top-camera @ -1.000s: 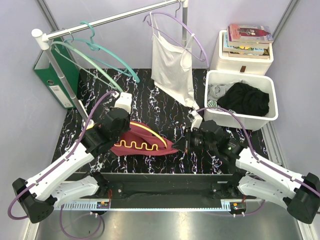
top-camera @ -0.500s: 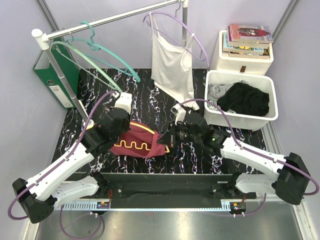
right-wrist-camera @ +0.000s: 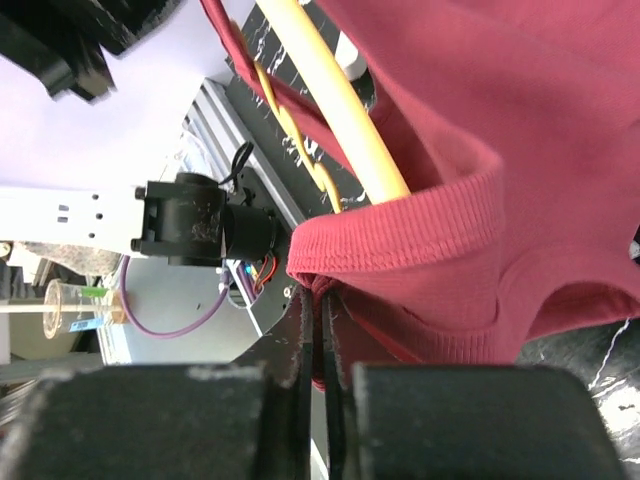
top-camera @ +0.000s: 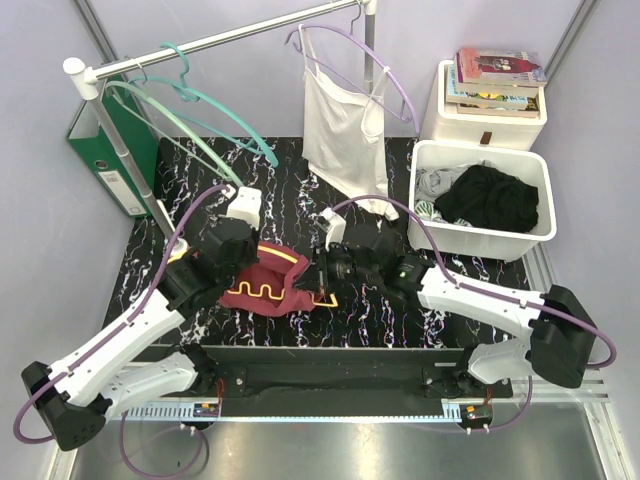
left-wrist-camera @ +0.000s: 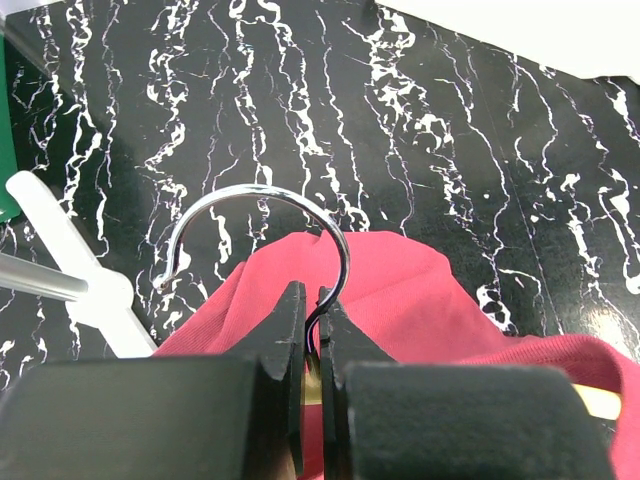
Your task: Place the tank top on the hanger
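The maroon tank top (top-camera: 277, 273) is held up bunched above the black marbled table, draped over the yellow hanger (top-camera: 262, 291). My left gripper (top-camera: 238, 262) is shut on the metal hook (left-wrist-camera: 260, 195) just above the hanger's neck, with red fabric (left-wrist-camera: 400, 290) beneath it; its jaws (left-wrist-camera: 312, 295) pinch the wire. My right gripper (top-camera: 318, 283) is shut on a ribbed hem of the tank top (right-wrist-camera: 480, 100) at the garment's right end. In the right wrist view the jaws (right-wrist-camera: 321, 300) pinch a fold of that hem, lifted beside the hanger's yellow arm (right-wrist-camera: 335, 100) and wavy bar.
A rail at the back carries teal hangers (top-camera: 200, 110) and a lilac hanger with a white camisole (top-camera: 340, 130). A white bin (top-camera: 480, 240) holding a black garment stands at the right, with stacked books (top-camera: 495, 80) behind it. A green binder (top-camera: 105, 150) leans at the far left.
My right arm has swung left across the table, carrying the tank top's hem toward the hanger and bunching the fabric. The left gripper has stayed on the hook.
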### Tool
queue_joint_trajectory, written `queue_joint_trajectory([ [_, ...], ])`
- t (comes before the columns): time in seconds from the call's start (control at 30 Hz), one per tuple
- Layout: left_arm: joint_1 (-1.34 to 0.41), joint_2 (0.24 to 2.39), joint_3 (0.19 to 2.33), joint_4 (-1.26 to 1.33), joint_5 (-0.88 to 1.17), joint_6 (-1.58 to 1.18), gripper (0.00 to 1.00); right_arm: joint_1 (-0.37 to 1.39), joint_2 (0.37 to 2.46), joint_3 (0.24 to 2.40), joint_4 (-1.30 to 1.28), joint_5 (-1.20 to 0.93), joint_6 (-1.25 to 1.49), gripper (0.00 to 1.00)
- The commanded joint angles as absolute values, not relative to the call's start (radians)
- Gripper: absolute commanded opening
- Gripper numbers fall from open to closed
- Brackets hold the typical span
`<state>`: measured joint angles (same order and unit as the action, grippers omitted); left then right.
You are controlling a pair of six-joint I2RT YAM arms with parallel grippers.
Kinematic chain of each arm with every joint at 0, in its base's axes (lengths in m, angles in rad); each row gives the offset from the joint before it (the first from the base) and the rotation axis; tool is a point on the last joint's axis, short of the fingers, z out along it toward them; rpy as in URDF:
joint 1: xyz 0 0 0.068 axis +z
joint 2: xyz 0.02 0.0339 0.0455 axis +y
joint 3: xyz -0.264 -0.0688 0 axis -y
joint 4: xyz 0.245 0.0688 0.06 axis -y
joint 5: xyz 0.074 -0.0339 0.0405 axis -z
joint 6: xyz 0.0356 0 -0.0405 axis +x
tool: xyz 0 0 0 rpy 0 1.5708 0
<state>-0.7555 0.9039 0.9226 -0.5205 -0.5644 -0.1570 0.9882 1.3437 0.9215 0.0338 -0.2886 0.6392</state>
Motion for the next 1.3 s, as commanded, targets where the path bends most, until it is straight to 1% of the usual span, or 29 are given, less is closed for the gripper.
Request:
queue_joint_trajectory([
  [0.0,-0.758,0.884,0.928,-0.433,-0.538,-0.14,0.0,0.997,1.335,1.012,0.029,-0.255,0.585,0.14],
  [0.03,-0.756,0.885,0.928,-0.43,-0.534,-0.138,0.0,0.997,1.321,1.017,0.011,-0.25,0.559,0.24],
  [0.07,-0.756,0.882,0.928,-0.43,-0.531,-0.137,0.0,0.997,1.31,1.022,0.006,-0.239,0.548,0.43],
  [0.1,-0.758,0.882,0.927,-0.431,-0.526,-0.133,0.0,0.999,1.298,1.019,-0.055,-0.212,0.526,0.56],
  [0.13,-0.758,0.881,0.927,-0.428,-0.523,-0.132,0.0,0.997,1.264,1.016,-0.072,-0.198,0.516,0.64],
  [0.17,-0.758,0.881,0.927,-0.428,-0.517,-0.13,0.0,0.997,1.244,1.005,-0.109,-0.161,0.505,0.77],
  [0.2,-0.756,0.877,0.927,-0.426,-0.506,-0.127,0.0,0.997,1.221,0.999,-0.129,-0.14,0.489,0.85],
  [0.3,-0.758,0.871,0.927,-0.42,-0.486,-0.121,0.0,0.999,1.125,0.983,-0.205,-0.043,0.465,0.96],
  [0.43,-0.758,0.854,0.92,-0.408,-0.453,-0.112,0.0,0.999,1.005,0.966,-0.268,0.043,0.422,0.98],
  [0.6,-0.756,0.809,0.896,-0.368,-0.367,-0.091,0.0,0.997,0.983,0.922,-0.275,0.009,0.338,0.97],
  [0.77,-0.758,0.775,0.876,-0.331,-0.313,-0.077,0.0,0.997,1.011,0.862,-0.261,-0.095,0.316,0.89],
  [0.83,-0.758,0.761,0.873,-0.324,-0.302,-0.072,0.0,0.996,1.015,0.827,-0.242,-0.13,0.313,0.88],
  [0.93,-0.756,0.75,0.865,-0.31,-0.284,-0.066,0.0,0.996,1.02,0.792,-0.213,-0.158,0.316,0.84],
  [1.17,-0.758,0.747,0.857,-0.302,-0.278,-0.057,0.0,0.997,1.048,0.723,-0.032,-0.278,0.348,0.76],
  [1.2,-0.758,0.747,0.857,-0.302,-0.276,-0.055,0.0,0.997,1.063,0.713,-0.016,-0.282,0.35,0.73],
  [1.27,-0.758,0.746,0.857,-0.301,-0.273,-0.054,0.0,0.997,1.075,0.698,0.064,-0.29,0.365,0.69],
])
